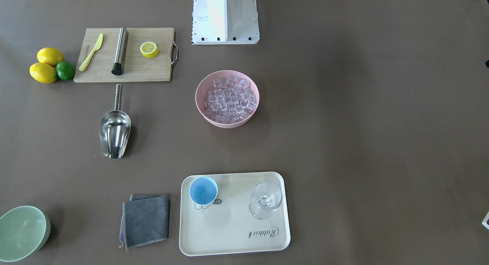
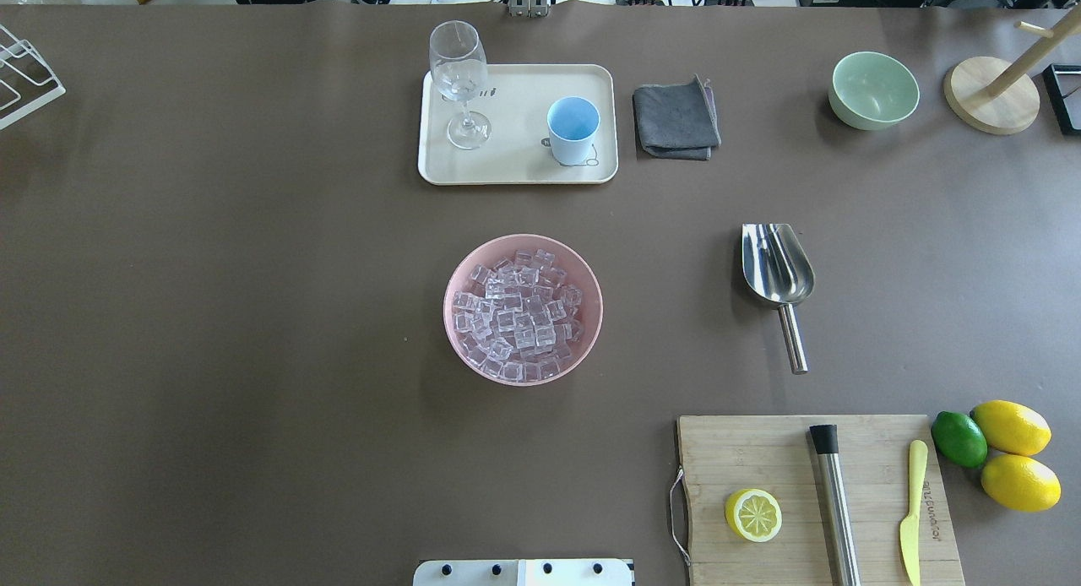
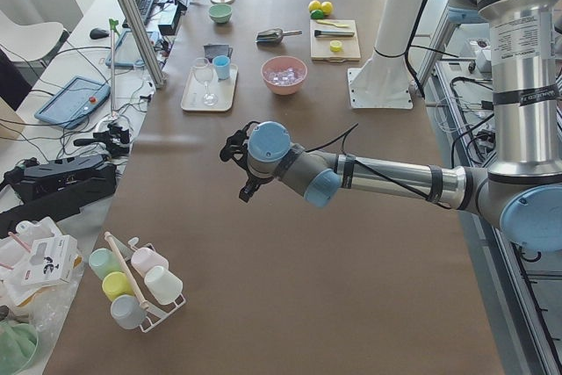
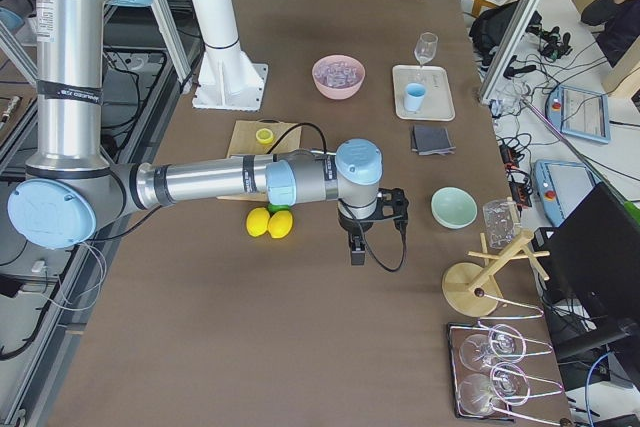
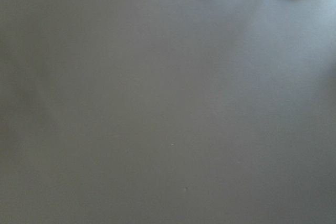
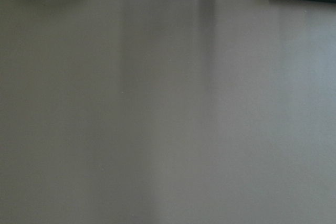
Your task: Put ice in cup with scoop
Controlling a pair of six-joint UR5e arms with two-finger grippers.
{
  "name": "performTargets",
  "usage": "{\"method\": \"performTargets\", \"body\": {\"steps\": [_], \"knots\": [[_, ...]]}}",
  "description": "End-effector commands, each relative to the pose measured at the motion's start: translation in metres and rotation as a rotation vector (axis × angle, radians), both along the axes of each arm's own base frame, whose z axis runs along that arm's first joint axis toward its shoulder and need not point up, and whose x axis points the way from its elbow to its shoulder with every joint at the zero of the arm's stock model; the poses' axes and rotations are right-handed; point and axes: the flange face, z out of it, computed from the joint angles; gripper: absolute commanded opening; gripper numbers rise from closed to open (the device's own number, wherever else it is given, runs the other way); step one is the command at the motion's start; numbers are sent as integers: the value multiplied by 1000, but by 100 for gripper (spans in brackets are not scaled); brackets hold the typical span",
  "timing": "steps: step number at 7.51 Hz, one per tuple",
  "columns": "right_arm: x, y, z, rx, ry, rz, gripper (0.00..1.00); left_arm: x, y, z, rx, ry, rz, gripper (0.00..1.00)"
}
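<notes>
The ice (image 2: 519,316) is a heap of clear cubes in a pink bowl (image 2: 460,349) at the table's middle. On a cream tray (image 2: 515,168) behind it stands the light-blue cup (image 2: 573,128), upright. The steel scoop (image 2: 777,269) lies flat on the table on my right side, handle toward me. In the exterior left view my left gripper (image 3: 243,192) hovers over bare table far from the tray. The exterior right view shows my right gripper (image 4: 357,255) above bare table beyond the lemons. I cannot tell whether either is open or shut.
A stemmed glass (image 2: 459,79) shares the tray. A grey cloth (image 2: 676,117), a pale green bowl (image 2: 874,89) and a wooden stand (image 2: 990,100) sit at the back right. A cutting board (image 2: 760,459) holds a lemon half, steel rod and knife, with lemons (image 2: 1013,451) beside it.
</notes>
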Motion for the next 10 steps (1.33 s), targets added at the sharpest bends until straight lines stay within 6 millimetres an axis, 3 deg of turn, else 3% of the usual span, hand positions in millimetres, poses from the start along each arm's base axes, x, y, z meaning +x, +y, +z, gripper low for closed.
{"method": "performTargets", "body": {"steps": [1,2,3,5,6,7,8,9,10], "knots": [[-83,6,-76,-24,-29,0,99,73,-15,-41,241,48,145,98],[-117,8,-103,-51,-53,8,99,87,-24,-57,275,59,167,98],[-148,6,-126,-76,-72,11,99,105,-27,-59,282,64,202,98],[-220,2,-168,-101,-78,8,99,122,-37,-72,313,60,211,98],[-247,3,-180,-103,-70,5,99,129,-41,-81,329,65,220,98],[-262,8,-190,-92,-81,-23,99,147,-38,-82,327,59,236,98],[-282,12,-200,-88,-83,-35,100,159,-49,-95,347,64,244,98],[-309,24,-200,-77,-62,-73,100,173,-45,-94,355,54,259,98],[-330,36,-199,-103,-54,-90,100,175,-46,-98,364,52,255,98]]}}
